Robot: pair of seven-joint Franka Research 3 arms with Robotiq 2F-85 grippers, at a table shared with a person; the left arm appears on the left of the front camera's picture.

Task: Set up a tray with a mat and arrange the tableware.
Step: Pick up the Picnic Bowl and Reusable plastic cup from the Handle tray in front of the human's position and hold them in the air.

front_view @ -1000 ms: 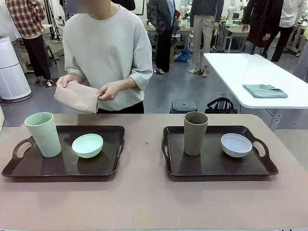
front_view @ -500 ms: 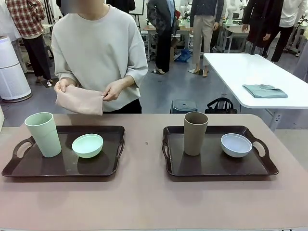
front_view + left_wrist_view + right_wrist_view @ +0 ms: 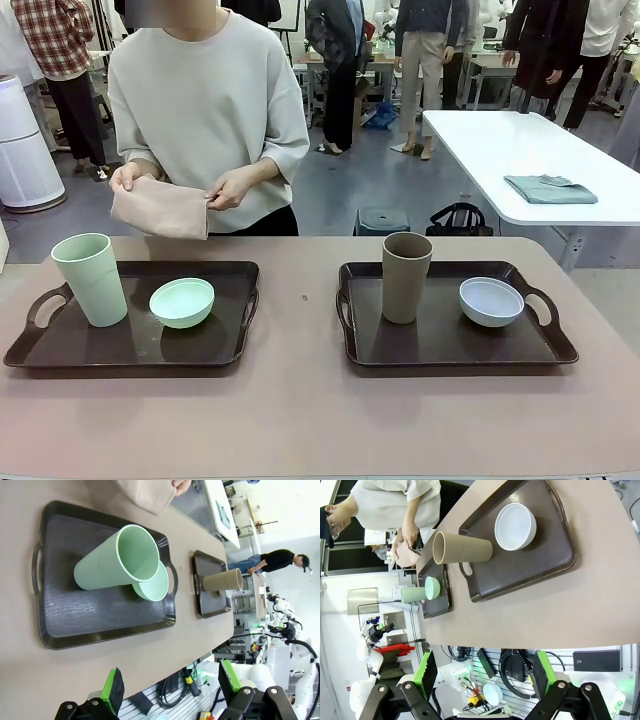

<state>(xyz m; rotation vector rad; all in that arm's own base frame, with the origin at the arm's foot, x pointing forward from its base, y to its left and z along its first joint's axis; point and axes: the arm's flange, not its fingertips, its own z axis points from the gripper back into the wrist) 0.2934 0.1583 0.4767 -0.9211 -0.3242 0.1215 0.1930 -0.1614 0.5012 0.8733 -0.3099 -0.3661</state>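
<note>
- I saw the left gripper (image 3: 171, 672) and the right gripper (image 3: 485, 657) both spread wide, holding nothing.
- The tall pale green plastic cup (image 3: 90, 278) and small pale green round bowl (image 3: 182, 302) stood on the left dark brown tray (image 3: 60, 345).
- The tall brown cup (image 3: 406, 276) and small white round bowl (image 3: 491, 301) stood on the right dark brown tray (image 3: 440, 345).
- The folded pinkish cloth mat (image 3: 160, 207) was off the table, held in the person's hands (image 3: 228, 188) at the far side.

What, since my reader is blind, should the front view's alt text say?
A person stands across the table holding a folded pinkish cloth. Two dark trays sit on it: the left tray holds a pale green cup and pale green bowl, the right tray a brown cup and white bowl.
</note>
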